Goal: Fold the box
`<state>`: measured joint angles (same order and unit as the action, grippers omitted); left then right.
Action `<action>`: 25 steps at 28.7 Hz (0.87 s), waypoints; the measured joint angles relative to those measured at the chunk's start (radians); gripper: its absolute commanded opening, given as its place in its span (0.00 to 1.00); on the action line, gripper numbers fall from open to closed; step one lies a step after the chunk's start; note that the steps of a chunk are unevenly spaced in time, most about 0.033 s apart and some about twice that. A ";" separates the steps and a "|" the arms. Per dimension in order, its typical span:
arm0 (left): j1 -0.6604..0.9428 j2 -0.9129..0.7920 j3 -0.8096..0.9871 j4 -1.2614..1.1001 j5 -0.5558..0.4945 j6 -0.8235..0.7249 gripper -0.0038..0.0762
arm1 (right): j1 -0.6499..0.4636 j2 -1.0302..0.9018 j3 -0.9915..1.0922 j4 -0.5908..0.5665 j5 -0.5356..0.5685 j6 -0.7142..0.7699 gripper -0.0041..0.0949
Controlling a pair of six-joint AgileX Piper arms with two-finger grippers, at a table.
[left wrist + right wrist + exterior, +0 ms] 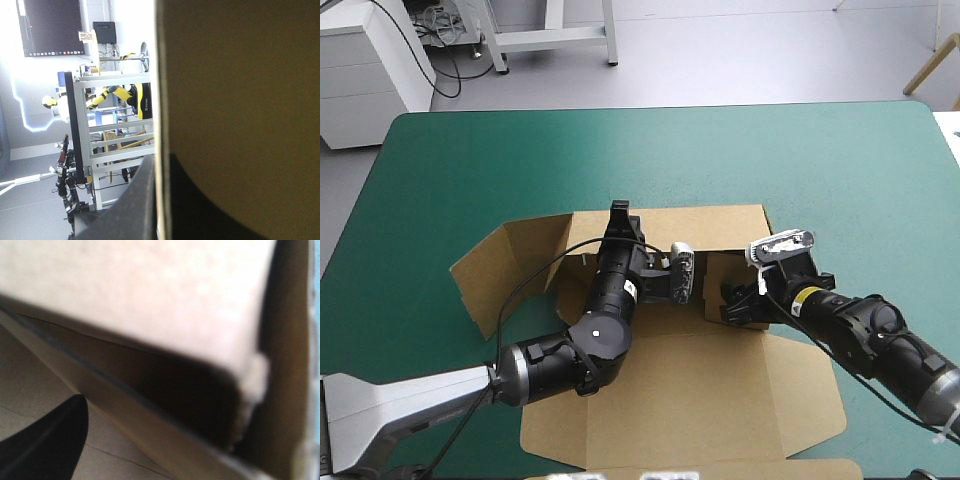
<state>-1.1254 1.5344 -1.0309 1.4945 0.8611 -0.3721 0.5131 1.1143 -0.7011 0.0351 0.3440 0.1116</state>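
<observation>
box (620, 345): brown board, laid on the teal-green surface (820, 150) around its middle and toward the near edge, partly formed.
far wall (670, 222): raised along the box's far side.
side flap (505, 265): splayed out to the left, tilted up off the surface.
near panel (700, 400): laid flat, reaching almost to the near edge.
left gripper (619, 218): placed at the far wall's top edge, left of its middle.
left fingers (144, 200): all but closed, with the board's edge clamped between them (the sheet is seen edge-on in the wrist view).
right gripper (732, 300): set low inside the box, just beside a short upright piece (720, 268) near the far wall's right end.
right fingers: spread apart. One (50, 440) is seen well off to the side and the other is hidden by board. A round-cornered flap is seen close ahead.
</observation>
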 measured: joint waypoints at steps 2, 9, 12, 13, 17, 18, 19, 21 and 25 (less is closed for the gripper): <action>0.000 0.000 0.000 0.000 0.000 0.000 0.04 | 0.002 0.007 0.000 -0.019 -0.006 0.027 0.48; 0.001 0.000 0.001 -0.011 0.035 -0.002 0.04 | 0.002 0.008 0.001 -0.062 -0.001 0.032 0.02; 0.001 -0.001 0.001 -0.012 0.035 -0.003 0.04 | 0.001 0.008 0.001 -0.070 -0.001 0.029 0.02; 0.001 -0.001 0.001 -0.012 0.035 -0.003 0.04 | 0.001 0.008 0.001 -0.073 -0.001 0.029 0.02; 0.001 -0.001 0.001 -0.012 0.033 -0.003 0.07 | -0.001 0.008 0.001 -0.075 -0.001 0.029 0.02; 0.001 -0.001 0.001 -0.012 0.033 -0.003 0.09 | -0.001 0.008 0.001 -0.075 -0.001 0.029 0.02; 0.001 -0.001 0.001 -0.012 0.032 -0.003 0.13 | -0.001 0.008 0.001 -0.075 -0.001 0.029 0.02; 0.001 -0.001 0.001 -0.012 0.026 -0.003 0.29 | -0.001 0.008 0.001 -0.075 -0.001 0.029 0.02; 0.001 -0.001 0.001 -0.011 0.011 -0.013 0.76 | -0.001 0.009 0.001 -0.075 -0.004 0.029 0.02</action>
<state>-1.1244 1.5336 -1.0303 1.4836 0.8718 -0.3853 0.5125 1.1236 -0.7000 -0.0400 0.3399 0.1403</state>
